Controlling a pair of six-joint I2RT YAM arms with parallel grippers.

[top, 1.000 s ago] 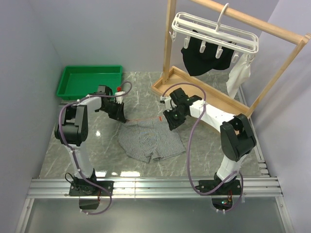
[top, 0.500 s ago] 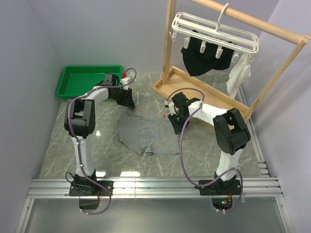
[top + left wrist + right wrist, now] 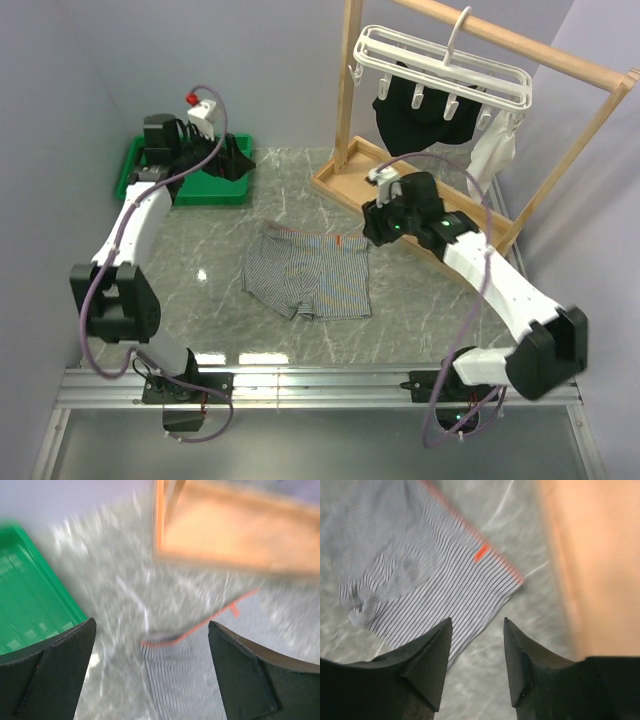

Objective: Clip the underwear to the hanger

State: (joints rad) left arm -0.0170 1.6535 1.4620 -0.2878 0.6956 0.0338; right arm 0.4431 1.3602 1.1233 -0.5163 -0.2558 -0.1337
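Underwear (image 3: 308,280) lies spread on the table (image 3: 200,300), waistband toward the far side and legs toward the arms, well apart from the hanger (image 3: 440,62) on the wooden rack (image 3: 350,90).

Left gripper (image 3: 235,160): over the green tray (image 3: 160,170); in the left wrist view its fingers (image 3: 55,675) stand wide apart, holding nothing. Right gripper (image 3: 372,226): just beyond the right waistband corner; in the right wrist view its jaws are parted and empty.

Step in hand, by judgement: both grippers rising away from the laid-out underwear, with no clipping done. The next move calls for both grippers to go up to the hanger, while the underwear stays on the table. Both wrist views are blurred.

Condition of the garment: thin grey-and-white pinstriped cloth with an orange-red waistband edge and a small orange tab. It lies mostly flat and is rumpled at the left leg. A black garment (image 3: 415,120) takes up part of the hanger; which clips are free cannot be told.
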